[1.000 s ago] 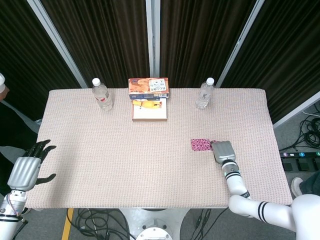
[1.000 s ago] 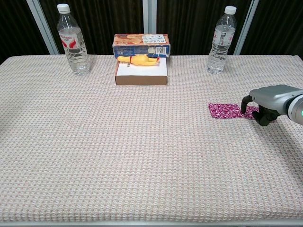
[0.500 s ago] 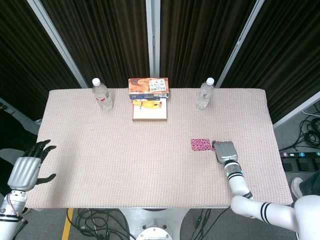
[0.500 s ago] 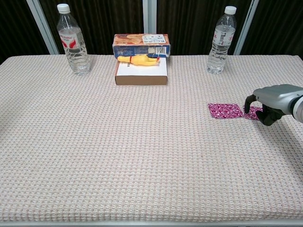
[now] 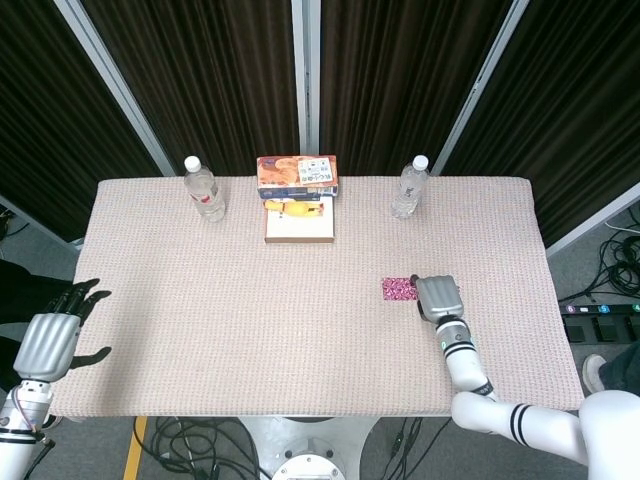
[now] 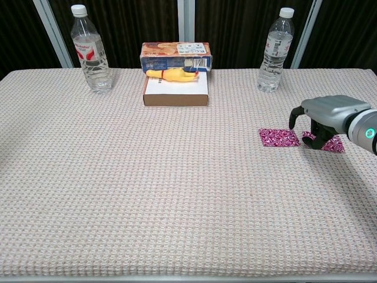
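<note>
Right hand over a pink patterned packet near the table's right edge

The right hand (image 6: 321, 121) arches over the pink packet (image 6: 280, 137), fingers curled down just above it. The left hand (image 5: 55, 335) hangs off the table's (image 5: 250, 330) left edge, fingers spread, holding nothing.

Dark curtains (image 5: 215, 80) hang behind the cloth-covered table (image 5: 250, 330).

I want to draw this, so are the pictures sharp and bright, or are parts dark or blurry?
Head view: the table is evenly lit and sharp; the curtains behind are very dark. Chest view: sharp too, with a soft shadow under the right hand over the pink wrapper, and small shiny spots on the bottles.
</note>
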Controlling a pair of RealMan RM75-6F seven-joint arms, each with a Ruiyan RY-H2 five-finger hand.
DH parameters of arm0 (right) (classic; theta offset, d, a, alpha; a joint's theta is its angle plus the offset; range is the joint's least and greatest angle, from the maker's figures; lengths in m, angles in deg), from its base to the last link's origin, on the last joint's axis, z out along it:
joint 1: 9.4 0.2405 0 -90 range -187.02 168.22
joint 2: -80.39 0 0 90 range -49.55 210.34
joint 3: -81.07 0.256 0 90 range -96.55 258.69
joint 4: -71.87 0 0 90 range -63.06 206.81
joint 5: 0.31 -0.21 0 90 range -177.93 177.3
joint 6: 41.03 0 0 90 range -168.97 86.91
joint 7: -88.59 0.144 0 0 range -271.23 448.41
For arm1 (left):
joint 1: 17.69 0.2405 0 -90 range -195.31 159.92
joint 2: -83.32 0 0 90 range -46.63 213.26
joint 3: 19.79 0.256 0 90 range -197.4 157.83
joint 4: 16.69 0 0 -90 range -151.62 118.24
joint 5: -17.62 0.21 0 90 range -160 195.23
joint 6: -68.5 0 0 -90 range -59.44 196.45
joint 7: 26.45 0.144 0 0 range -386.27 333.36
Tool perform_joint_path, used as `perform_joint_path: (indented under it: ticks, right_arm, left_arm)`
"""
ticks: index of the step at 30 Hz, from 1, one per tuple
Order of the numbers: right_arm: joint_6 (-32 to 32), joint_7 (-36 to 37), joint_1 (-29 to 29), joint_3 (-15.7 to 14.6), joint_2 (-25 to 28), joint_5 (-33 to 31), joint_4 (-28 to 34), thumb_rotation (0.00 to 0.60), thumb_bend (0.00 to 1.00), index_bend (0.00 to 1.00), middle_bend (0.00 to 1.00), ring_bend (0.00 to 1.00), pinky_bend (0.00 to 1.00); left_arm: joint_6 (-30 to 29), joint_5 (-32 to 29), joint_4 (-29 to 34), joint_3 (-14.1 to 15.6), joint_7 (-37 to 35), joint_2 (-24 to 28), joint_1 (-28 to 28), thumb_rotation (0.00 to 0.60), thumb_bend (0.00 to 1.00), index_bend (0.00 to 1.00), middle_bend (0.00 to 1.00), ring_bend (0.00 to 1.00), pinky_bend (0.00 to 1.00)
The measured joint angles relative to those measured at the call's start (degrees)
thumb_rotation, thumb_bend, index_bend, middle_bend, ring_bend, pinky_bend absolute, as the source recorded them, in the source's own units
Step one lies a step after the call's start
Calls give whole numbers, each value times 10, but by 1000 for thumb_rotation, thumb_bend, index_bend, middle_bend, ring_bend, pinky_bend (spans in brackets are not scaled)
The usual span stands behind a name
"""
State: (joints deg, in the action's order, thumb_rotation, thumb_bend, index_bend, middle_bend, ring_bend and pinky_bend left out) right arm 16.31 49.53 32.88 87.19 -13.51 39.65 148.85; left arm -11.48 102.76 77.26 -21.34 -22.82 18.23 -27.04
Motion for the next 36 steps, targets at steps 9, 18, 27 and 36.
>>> perform_joint_path:
  ticks: [9, 18, 27, 36]
  right_arm:
    - [-6, -30, 13, 11, -8, -26, 4, 600, 505, 335, 1000, 1000, 1000]
    - [-24, -40, 24, 17, -33, -50, -32, 600, 597, 319, 1000, 1000, 1000]
    - [-33, -48, 31, 19, -43, -63, -49, 600, 671, 306, 1000, 1000, 1000]
    - [-41, -56, 32, 12, -47, -74, -58, 600, 712, 304, 1000, 1000, 1000]
  left_arm:
    - [0, 0, -1, 0, -2, 0, 0, 600, 55, 258, 219, 132, 262]
    - [2, -3, -5, -1, -6, 0, -1, 600, 55, 258, 219, 132, 262]
    - [4, -3, -6, -1, -6, -1, -1, 600, 55, 258, 220, 132, 262]
    - [5, -5, -7, -1, -6, -2, -2, 600, 55, 258, 219, 132, 262]
